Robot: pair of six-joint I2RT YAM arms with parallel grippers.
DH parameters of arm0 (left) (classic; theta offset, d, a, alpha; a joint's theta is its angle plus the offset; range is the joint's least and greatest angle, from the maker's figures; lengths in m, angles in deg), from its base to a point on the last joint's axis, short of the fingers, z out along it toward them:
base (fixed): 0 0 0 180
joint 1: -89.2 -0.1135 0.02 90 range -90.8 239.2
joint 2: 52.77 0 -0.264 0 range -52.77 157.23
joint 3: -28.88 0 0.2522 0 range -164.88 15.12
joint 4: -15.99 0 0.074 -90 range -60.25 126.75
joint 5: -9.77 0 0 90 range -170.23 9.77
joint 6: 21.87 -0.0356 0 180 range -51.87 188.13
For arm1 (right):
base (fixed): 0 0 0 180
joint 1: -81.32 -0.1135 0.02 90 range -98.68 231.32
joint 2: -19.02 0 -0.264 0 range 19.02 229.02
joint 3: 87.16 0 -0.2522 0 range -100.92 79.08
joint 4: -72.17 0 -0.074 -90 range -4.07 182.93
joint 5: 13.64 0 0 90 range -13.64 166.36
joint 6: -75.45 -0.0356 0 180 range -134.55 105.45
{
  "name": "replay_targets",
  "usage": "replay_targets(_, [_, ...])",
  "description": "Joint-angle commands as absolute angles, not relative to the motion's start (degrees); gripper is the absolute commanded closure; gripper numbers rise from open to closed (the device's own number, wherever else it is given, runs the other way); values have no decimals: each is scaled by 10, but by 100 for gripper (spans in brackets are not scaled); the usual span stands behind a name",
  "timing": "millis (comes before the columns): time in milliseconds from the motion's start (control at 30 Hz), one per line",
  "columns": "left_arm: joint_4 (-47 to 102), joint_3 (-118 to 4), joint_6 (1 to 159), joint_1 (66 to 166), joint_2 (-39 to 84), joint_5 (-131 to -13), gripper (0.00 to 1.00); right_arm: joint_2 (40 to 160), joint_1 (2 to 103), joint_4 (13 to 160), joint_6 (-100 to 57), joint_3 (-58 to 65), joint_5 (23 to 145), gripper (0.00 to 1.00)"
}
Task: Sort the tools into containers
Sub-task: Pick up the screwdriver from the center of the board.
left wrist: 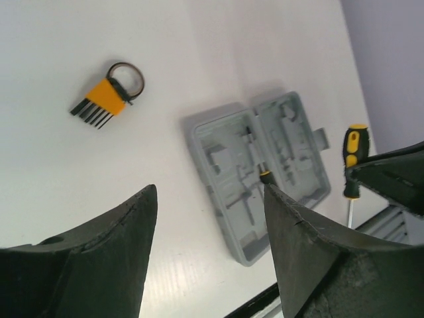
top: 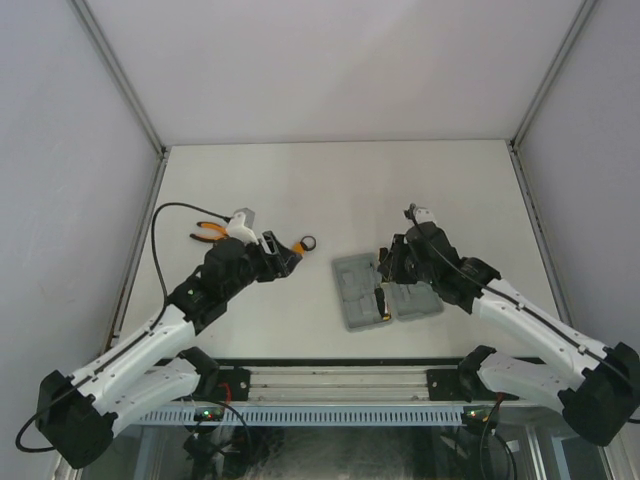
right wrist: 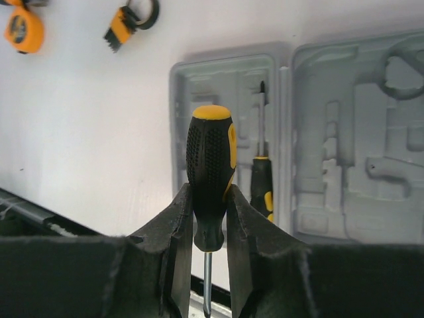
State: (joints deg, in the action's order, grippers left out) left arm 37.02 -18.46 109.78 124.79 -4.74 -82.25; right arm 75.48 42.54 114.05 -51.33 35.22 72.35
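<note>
Overhead, white table (top: 330, 190) between grey walls (top: 60, 150) — left tool (left wrist: 209, 192) agape and empty, right tool (right wrist: 211, 199) pinching screwdriver (right wrist: 211, 146).

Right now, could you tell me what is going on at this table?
The right gripper is shut on a yellow-and-black screwdriver, holding it by the open grey tool case. A second screwdriver lies in one half of the case, beside the hinge. The left gripper is open and empty near the hex-key set. The pliers and tape measure lie loose on the table.
</note>
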Motion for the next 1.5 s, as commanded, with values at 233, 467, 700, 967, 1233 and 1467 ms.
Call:
replay_targets(233, [377, -208, 1045, 1243, 17, -880, 32, 892, 463, 1149, -436, 271, 747, 100])
replay_targets(467, [296, -192, 1063, 1246, 81, -829, 37, 962, 461, 1105, -424, 254, 760, 100])
replay_targets(700, [260, -209, 1083, 1252, 151, -817, 39, 1015, 451, 1075, -418, 247, 756, 100])
replay_targets(967, [188, -206, 1085, 1271, 212, -793, 41, 1079, 436, 1057, -407, 224, 739, 100])
replay_targets(1233, [117, -198, 1086, 1284, 267, -763, 47, 1129, 436, 1061, -384, 199, 729, 100])
replay_targets(1467, [79, -189, 1120, 1306, 296, -761, 50, 1147, 434, 1063, -376, 199, 714, 100])
